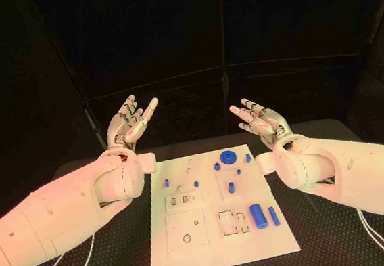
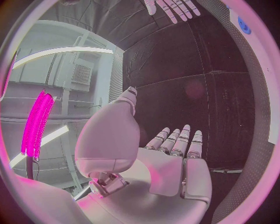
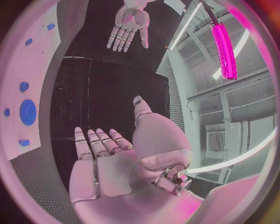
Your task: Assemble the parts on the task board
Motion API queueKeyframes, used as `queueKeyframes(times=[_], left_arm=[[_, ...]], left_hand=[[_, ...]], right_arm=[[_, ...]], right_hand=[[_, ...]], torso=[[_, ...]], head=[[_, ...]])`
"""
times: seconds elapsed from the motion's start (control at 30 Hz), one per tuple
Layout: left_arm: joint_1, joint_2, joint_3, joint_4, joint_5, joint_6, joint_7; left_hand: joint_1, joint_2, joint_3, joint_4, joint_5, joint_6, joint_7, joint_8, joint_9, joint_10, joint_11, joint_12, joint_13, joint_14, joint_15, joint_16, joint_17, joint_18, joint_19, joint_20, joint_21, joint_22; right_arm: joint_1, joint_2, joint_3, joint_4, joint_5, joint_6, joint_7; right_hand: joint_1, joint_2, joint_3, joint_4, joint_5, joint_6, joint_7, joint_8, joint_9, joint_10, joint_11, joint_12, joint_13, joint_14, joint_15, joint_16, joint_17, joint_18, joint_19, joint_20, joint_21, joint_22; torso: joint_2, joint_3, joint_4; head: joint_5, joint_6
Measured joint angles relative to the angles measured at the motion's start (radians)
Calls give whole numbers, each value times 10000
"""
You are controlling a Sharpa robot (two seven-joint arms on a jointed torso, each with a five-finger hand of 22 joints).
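Fingers on both white hands are spread wide and hold nothing. At the middle left of the head picture, the left hand (image 1: 132, 123) is raised, palm facing inward. In the middle lies the flat white task board (image 1: 221, 255), with small blue parts on it: a round blue disc (image 1: 227, 156) near its far edge and a fat blue cylinder (image 1: 258, 215) lower right. At the middle right, the right hand (image 1: 257, 119) is raised too. I think no part is picked yet. To do it well, lower 1 hand slowly and pinch 1 part gently.
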Motion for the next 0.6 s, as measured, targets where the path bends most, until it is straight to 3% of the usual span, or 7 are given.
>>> queueKeyframes(times=[0.17,0.2,0.23,0.37,0.43,0.5,0.6], left_arm=[[-3,5,-2,-6,-62,190,58],[-5,5,-3,-6,-70,212,64],[-6,5,-4,-7,-76,232,69],[-6,-219,-5,69,-108,371,81],[-5,-373,-3,123,-112,476,82],[-5,-478,-2,215,-114,573,85],[-5,-651,-2,380,-122,777,97]], left_hand=[[82,-18,10,13,6,-1,0,0,0,12,12,0,0,53,-17,0,1,44,9,15,0,-1],[82,-18,10,12,6,-1,0,0,0,22,22,0,0,53,-17,39,5,43,9,15,15,-1],[82,-18,10,12,7,-1,0,0,-1,56,56,0,-1,92,22,38,16,43,9,15,36,7],[242,197,158,36,6,284,23,75,38,253,251,63,46,545,78,158,103,417,97,103,85,52],[332,556,378,9,-10,897,47,221,127,820,481,210,113,1342,196,389,245,595,575,141,286,161],[518,798,533,-33,-67,1701,100,432,232,1415,603,326,172,2250,269,651,396,594,1338,142,594,335],[863,1068,657,-137,-74,3317,226,837,421,3042,704,663,329,4511,302,1331,742,593,3791,129,1615,861]], right_arm=[[-73,140,193,-310,-670,989,-464],[-82,152,209,-338,-761,1123,-527],[-89,160,217,-359,-843,1244,-582],[195,77,216,-710,-2129,1286,-697],[352,18,264,-835,-2923,1204,-744],[417,22,260,-879,-3503,1160,-808],[510,54,234,-912,-4554,1123,-970]], right_hand=[[849,39,97,-419,-91,700,26,155,88,877,245,166,89,1124,174,246,108,73,744,33,311,155],[1023,35,132,-533,-142,921,43,193,110,1179,280,228,115,1463,195,320,136,216,977,34,405,203],[1183,28,167,-648,-188,1177,61,249,140,1528,301,288,147,1837,201,394,169,209,1234,38,514,252],[1845,-35,337,-1167,-322,2806,175,612,326,3671,256,729,312,3965,85,853,323,530,2712,41,1147,528],[2079,-58,415,-1393,-351,3727,244,812,414,4615,176,921,360,4910,-29,1054,370,733,3363,33,1437,641],[2239,-73,492,-1588,-351,4532,317,971,474,5361,98,1052,374,5674,-138,1194,399,756,3891,14,1674,720],[2398,-35,610,-1888,-351,5612,479,1122,511,6365,-37,1147,374,6766,-325,1366,424,909,4647,-58,2020,821]], torso=[[4,0,0],[4,0,0],[4,0,-1],[35,-1,-2],[75,-5,-3],[122,-6,-6],[231,-2,-12]], head=[[1,0],[1,0],[1,0],[-27,-99],[-43,-118],[-48,-113],[-76,-86]])
